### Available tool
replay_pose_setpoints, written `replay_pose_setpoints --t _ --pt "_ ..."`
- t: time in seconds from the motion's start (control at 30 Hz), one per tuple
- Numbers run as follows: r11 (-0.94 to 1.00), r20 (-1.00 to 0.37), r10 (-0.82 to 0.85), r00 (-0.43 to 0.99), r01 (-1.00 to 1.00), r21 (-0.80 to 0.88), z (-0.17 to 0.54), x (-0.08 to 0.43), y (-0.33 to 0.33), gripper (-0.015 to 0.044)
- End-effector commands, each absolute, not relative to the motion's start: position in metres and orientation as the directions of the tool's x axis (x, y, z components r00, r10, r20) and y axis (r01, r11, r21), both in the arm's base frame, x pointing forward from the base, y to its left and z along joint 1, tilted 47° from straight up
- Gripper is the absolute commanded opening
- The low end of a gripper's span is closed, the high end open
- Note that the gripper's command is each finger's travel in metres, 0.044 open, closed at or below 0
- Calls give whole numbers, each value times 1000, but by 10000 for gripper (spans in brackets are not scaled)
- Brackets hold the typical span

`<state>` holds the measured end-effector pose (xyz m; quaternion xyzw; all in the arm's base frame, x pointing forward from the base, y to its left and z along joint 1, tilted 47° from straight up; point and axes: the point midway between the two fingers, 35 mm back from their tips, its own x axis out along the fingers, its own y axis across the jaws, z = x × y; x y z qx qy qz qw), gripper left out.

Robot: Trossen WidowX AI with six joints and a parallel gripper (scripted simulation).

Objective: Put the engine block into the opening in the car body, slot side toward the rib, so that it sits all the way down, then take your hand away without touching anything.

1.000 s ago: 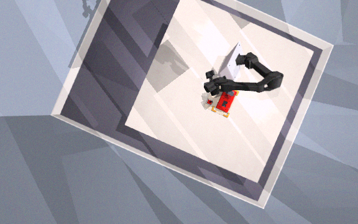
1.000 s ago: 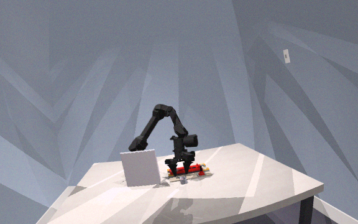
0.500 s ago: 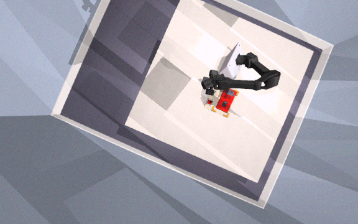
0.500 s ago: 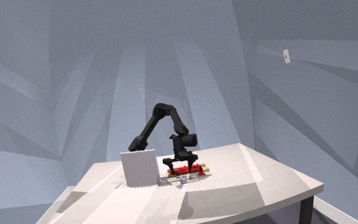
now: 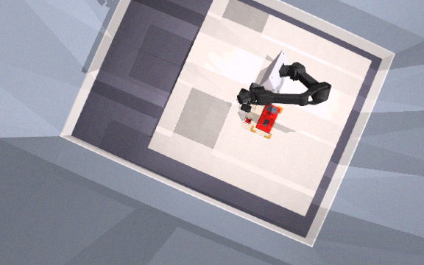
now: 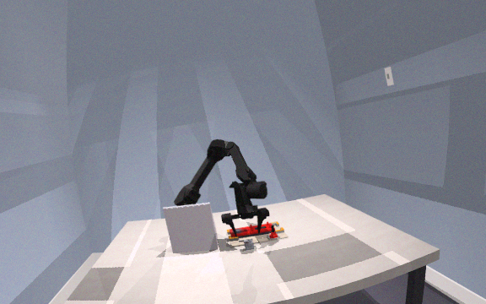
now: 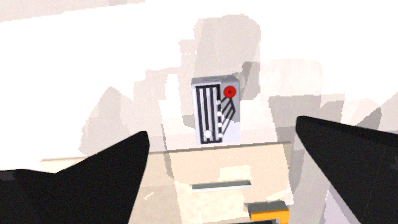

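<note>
The engine block (image 7: 216, 112) (image 6: 248, 243) is a small grey block with dark stripes and a red round spot. It stands on the table just beyond the edge of a thin beige plate. The red car body (image 5: 262, 127) (image 6: 249, 230) lies beside it; the rib and the opening's details are too small to tell. My gripper (image 7: 222, 130) (image 6: 247, 233) is open and empty, pointing down above the block. In the wrist view the fingertips stand apart to the left and right of the block, not touching it. In the top view the arm hides the block.
The beige plate (image 7: 260, 156) has a slot and lies along the car body. Orange corner pieces (image 5: 269, 136) (image 7: 270, 215) sit around the car body. A small red part (image 5: 248, 121) (image 6: 273, 235) lies near its end. A tall white panel (image 5: 275, 73) (image 6: 190, 228) stands close by the arm.
</note>
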<state>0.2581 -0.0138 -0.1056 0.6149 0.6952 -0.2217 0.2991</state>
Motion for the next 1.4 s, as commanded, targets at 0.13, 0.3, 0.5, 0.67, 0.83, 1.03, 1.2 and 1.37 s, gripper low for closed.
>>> replay_pose_setpoints --t 0.13,0.3,0.5,0.67,0.83,1.03,1.2,1.37 --pt "138 -684 727 -63 989 55 -115 257 -2 440" --pt "138 -684 727 -63 989 55 -119 256 3 440" --pt "137 -683 727 -63 989 55 -126 256 10 440" --pt "138 -683 728 -64 989 55 -131 255 16 440" --pt "138 -683 728 -64 989 55 -133 255 18 387" --pt "138 -683 728 -64 989 55 -133 255 18 230" --pt "138 -683 728 -64 989 55 -133 255 18 138" --pt "138 -683 728 -64 989 55 -133 255 18 105"
